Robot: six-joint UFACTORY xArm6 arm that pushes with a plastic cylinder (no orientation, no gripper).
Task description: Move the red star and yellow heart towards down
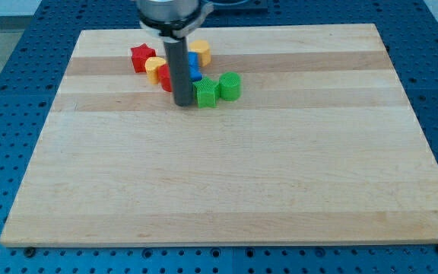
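The red star [141, 57] lies near the board's top left. The yellow heart [156, 69] sits just right of and below it, touching it. My tip [182, 102] rests on the board below and right of the heart, right against the left side of a green block [205, 93]. The rod hides part of a second red block [164, 78] and a blue block [195, 66] behind it.
A second green block [230, 87] lies right of the first. A yellow block [200, 52] sits at the top of the cluster behind the blue one. The wooden board [226, 175] lies on a blue perforated table.
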